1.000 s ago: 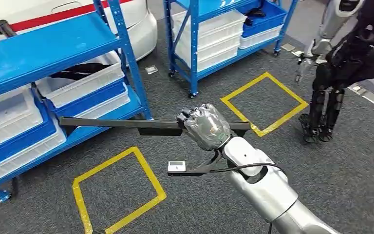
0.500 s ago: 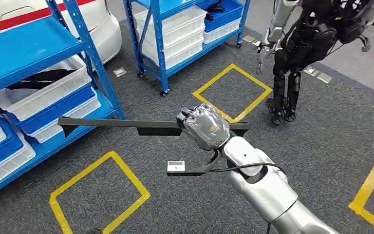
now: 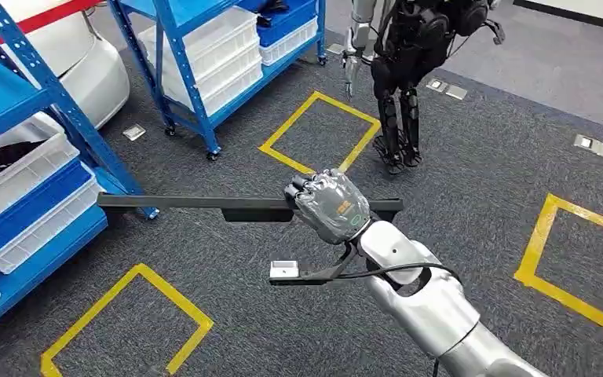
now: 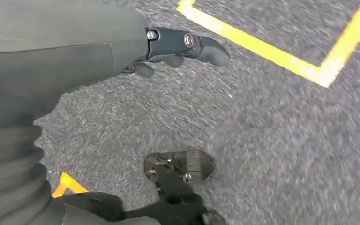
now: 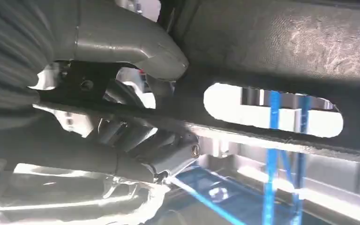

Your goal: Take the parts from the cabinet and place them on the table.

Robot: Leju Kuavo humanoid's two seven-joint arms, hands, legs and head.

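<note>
Above the grey carpet [image 3: 518,173], right robot hand [image 3: 330,204]: fingers wrapped around a long black part [image 3: 196,203], held level, clear of the blue cabinet [image 3: 16,102]. Left robot hand [image 4: 51,51]: hanging over the floor, fingers [image 4: 187,44] apart, holding nothing.

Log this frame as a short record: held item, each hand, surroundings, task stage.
held item: long black bar, roughly level, carried over the carpet
right hand: right hand grips the bar near one end
left hand: left hand holds nothing, hanging above the carpet
surroundings: blue shelving with white bins, yellow floor squares, another humanoid robot standing
task stage: part off the shelving, not yet placed; no table in sight
</note>
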